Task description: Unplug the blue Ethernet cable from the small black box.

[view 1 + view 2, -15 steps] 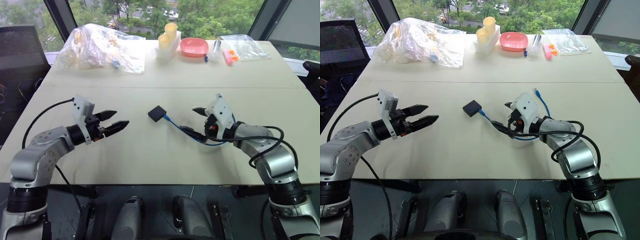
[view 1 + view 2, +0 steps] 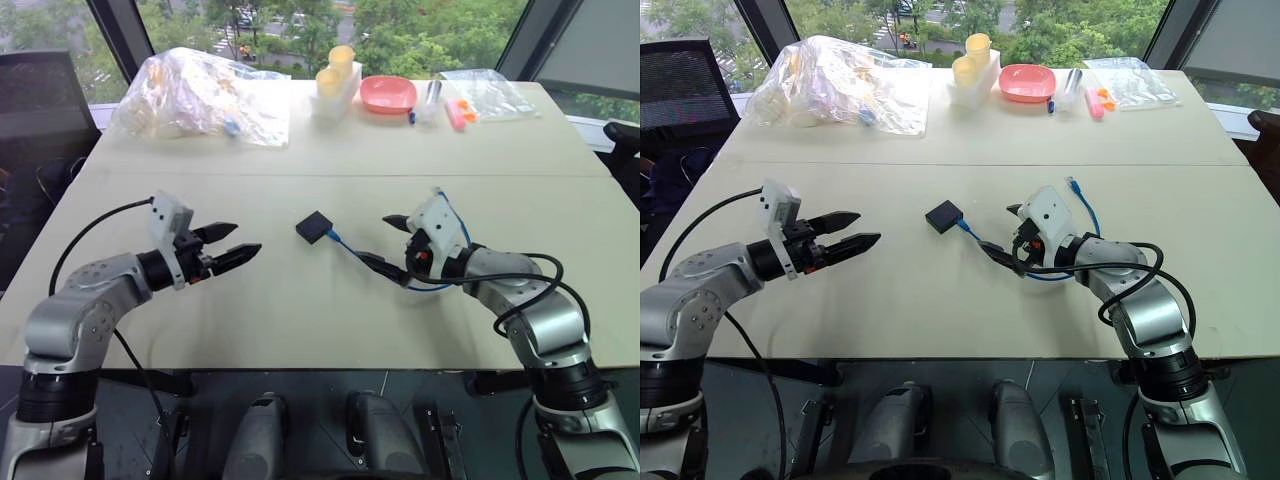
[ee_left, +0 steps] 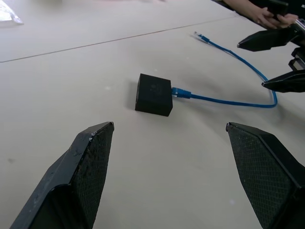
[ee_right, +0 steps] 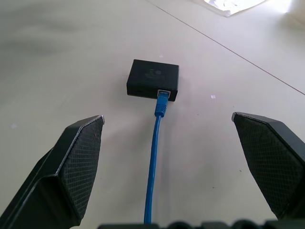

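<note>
The small black box (image 2: 314,228) lies flat at the table's middle. The blue Ethernet cable (image 2: 347,247) is plugged into the side of the box that faces my right gripper; it runs under that gripper, loops back, and its free clear plug (image 2: 1073,184) rests further back on the table. My right gripper (image 2: 377,240) stands open just right of the box, its fingers astride the cable (image 4: 153,152) without touching it. Left of the box, my left gripper (image 2: 243,239) is open too, pointing at the box (image 3: 153,94) from a short way off.
Along the far edge sit a crumpled clear plastic bag (image 2: 200,95), yellow cups in a white holder (image 2: 335,75), a pink bowl (image 2: 388,95) and another clear bag (image 2: 490,95). A black chair (image 2: 40,100) stands at the left. A person's hand (image 3: 267,14) shows beyond the table.
My left gripper has crept very slightly toward the box. The box and cable lie as before.
</note>
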